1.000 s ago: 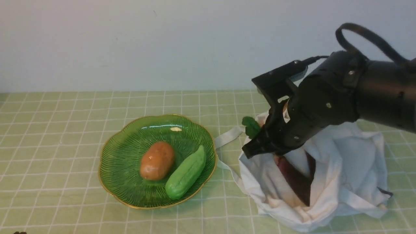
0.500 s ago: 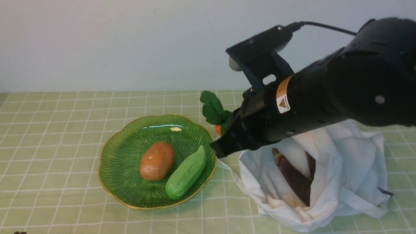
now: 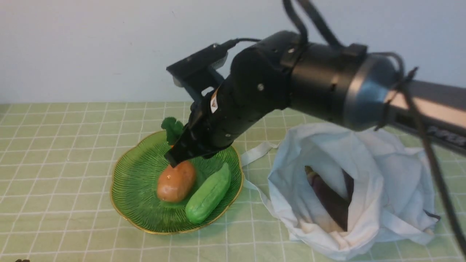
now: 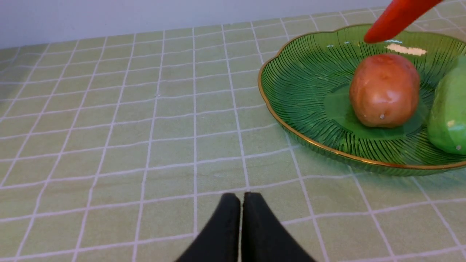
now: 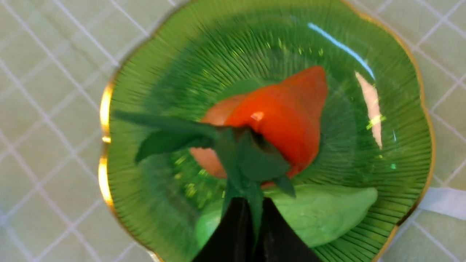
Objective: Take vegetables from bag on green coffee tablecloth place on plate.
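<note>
Right gripper (image 3: 175, 158) was pinched shut on the leafy top of the carrot (image 5: 287, 112), which hung orange tip down over the far half of the plate (image 3: 136, 189) without touching it. The right arm reached in from the right edge of the worktop, passing above the bag (image 3: 393, 171), with its wrist tilted down and to the left.

On the plate, left of the worktop's centre, lay the potato (image 3: 176, 180) and, just to its right, the cucumber (image 3: 208, 193). The plate's left half showed bare glass. The bag slumped near the front right corner, its mouth open toward the front, with the aubergine (image 3: 327, 198) lying inside. One strap trailed on the tablecloth (image 3: 54, 145) toward the plate's right rim.

Bare cloth ran from the plate to the left edge and along the far edge. The left gripper (image 4: 241, 203) sat low over the cloth near the front left corner, its fingers closed together with nothing between them.

Half a second before, the carrot had been between the bag and the plate's right rim; a second before, it was at the bag's mouth.
</note>
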`<state>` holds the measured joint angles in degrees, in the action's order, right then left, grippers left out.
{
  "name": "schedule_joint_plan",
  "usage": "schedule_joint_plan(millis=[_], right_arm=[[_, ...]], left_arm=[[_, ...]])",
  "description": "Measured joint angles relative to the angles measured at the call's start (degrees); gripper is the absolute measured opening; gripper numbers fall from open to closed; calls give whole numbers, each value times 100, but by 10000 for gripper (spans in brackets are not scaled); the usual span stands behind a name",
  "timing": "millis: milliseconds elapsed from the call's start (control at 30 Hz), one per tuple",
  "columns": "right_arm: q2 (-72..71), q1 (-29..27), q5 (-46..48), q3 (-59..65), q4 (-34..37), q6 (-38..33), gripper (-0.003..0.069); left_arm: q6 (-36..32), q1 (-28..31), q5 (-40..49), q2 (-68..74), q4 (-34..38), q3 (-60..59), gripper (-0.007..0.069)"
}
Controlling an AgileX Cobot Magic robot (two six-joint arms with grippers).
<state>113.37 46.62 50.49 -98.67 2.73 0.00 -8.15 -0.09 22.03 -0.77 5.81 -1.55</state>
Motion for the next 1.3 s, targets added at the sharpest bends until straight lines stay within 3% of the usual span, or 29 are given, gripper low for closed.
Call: schedule_joint_plan(millis=[133,367,467,600,633,667,800,933,1100,1133,1167,1267,1300], right_arm=[[276,0,14,-35,-395,477,-4],[620,0,26,-42,-513,885,112],[654,0,157,-115,-493,913,281],[564,0,630,-459,-487,1035,443],[554,0,663,-511,-487,1043,450],[434,0,1005,-771,-487,1057,505],[135,0,1720,-1210,-538,1029,549],[-283,0,2018,-1402,-849,866,504],[-1597,0,2099,-581,-792,944,232],[-1726,0,2099,-534,-792,957,208],[-2207,0,2106,-127,-868,1077,120],[-3374,0,2009,762,-1238,1410,13],[-3456,0,1979,904,-1311,1467,10]], left_arm=[[0,0,0,0,0,0,-5],[0,0,0,0,0,0,-5],[0,0,0,0,0,0,-5],[0,0,0,0,0,0,-5],[0,0,0,0,0,0,-5],[0,0,0,0,0,0,-5],[0,0,0,0,0,0,-5],[0,0,0,0,0,0,-5],[0,0,0,0,0,0,-5],[0,0,0,0,0,0,-5],[0,0,0,0,0,0,-5],[0,0,0,0,0,0,-5],[0,0,0,0,0,0,-5]])
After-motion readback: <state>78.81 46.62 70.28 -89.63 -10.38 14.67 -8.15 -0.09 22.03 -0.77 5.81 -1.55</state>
